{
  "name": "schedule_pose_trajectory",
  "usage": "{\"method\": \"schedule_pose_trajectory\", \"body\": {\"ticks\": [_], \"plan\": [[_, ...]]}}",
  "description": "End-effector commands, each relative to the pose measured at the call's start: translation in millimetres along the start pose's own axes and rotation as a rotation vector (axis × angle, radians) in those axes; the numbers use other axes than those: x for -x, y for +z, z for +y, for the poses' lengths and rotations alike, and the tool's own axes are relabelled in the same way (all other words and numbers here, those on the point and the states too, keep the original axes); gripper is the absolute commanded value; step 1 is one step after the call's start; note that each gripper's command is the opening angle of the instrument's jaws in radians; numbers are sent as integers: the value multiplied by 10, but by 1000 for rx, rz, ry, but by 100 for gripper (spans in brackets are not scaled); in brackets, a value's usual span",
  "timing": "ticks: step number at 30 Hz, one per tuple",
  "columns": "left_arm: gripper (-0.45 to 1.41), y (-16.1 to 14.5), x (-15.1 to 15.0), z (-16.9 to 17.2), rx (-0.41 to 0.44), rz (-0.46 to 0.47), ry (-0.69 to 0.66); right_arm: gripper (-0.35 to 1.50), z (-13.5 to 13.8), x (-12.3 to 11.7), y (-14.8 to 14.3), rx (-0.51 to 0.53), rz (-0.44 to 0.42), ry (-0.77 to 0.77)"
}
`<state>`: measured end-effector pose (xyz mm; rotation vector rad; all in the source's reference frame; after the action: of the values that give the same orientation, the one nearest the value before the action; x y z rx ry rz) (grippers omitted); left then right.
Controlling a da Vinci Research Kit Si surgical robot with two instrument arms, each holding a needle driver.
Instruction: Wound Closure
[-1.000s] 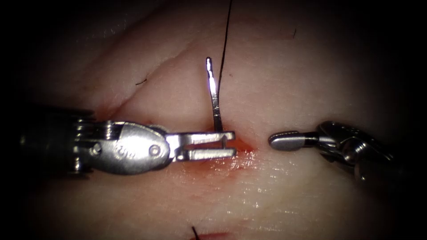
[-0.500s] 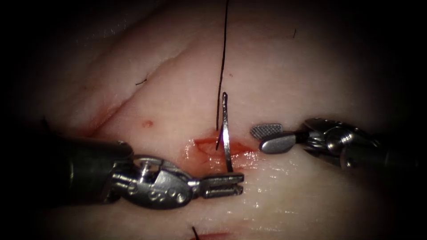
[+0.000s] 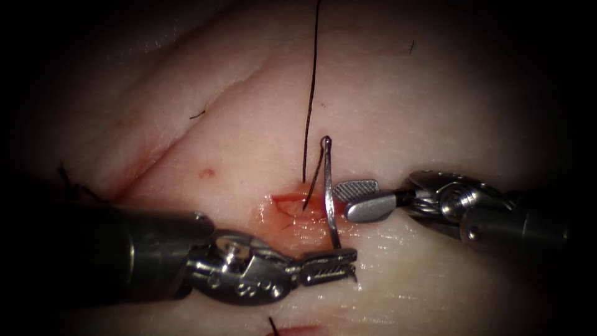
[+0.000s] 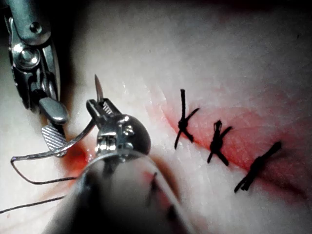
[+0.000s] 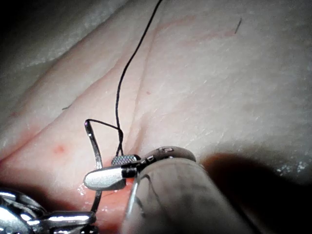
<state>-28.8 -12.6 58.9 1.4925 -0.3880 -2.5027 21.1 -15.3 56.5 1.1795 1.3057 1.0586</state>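
My left tool (image 3: 339, 264) lies below the cut (image 3: 287, 200), its jaws shut on the curved needle (image 3: 329, 199) close to its pointed end. In the left wrist view the needle's tip (image 4: 97, 85) sticks out past the left tool (image 4: 101, 108). The needle stands clear of the tissue (image 3: 404, 112), its tail up. Black thread (image 3: 311, 93) runs from the tail down into the cut, and a strand leads off toward the top. My right tool (image 3: 343, 200) is open right beside the needle's shaft and holds nothing.
Red fluid (image 3: 311, 227) wets the cut around the thread's entry. Three knotted black stitches (image 4: 217, 141) cross the closed stretch of the wound. A short cut end of thread (image 3: 198, 114) lies on the tissue to the left.
The left tool carried the needle down and rightward away from the cut, trailing thread. The right tool opened its jaws and moved left up to the needle.
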Motion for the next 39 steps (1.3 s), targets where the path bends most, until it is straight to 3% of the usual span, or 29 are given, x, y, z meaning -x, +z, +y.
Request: {"method": "schedule_pose_trajectory", "body": {"ticks": [1, 14, 22, 24, 26, 30, 32, 36, 37, 39], "plan": [[-45, 8, 2, 2, 6, -3, 2, 101, 2, -4, 10, -2, 2, 0], [-45, 8, 0, 6, 20, 1, 5, 99, 3, -9, 30, 50, -42, -38], [-45, 9, -1, 6, 22, -1, 5, 83, 4, -10, 33, 43, -45, -62], [-45, 8, -1, 6, 22, -1, 5, 47, 4, -10, 34, 44, -44, -69], [-45, 8, -1, 7, 22, -1, 5, -35, 5, -9, 34, 54, -59, -77], [-45, 7, -2, 6, 23, -1, 4, -35, 7, -6, 33, 112, -115, -91], [-45, 5, -4, 4, 26, 3, 1, -35, 10, -4, 33, 113, -123, -171], [88, -1, -6, 0, 38, 18, -44, -35, 15, -6, 26, 113, -124, -237], [88, -1, -6, 0, 38, 18, -44, -35, 15, -6, 26, 113, -124, -237], [104, -6, -6, -1, 47, 20, -116, -35, 18, -10, 22, 101, -97, -263]]}}
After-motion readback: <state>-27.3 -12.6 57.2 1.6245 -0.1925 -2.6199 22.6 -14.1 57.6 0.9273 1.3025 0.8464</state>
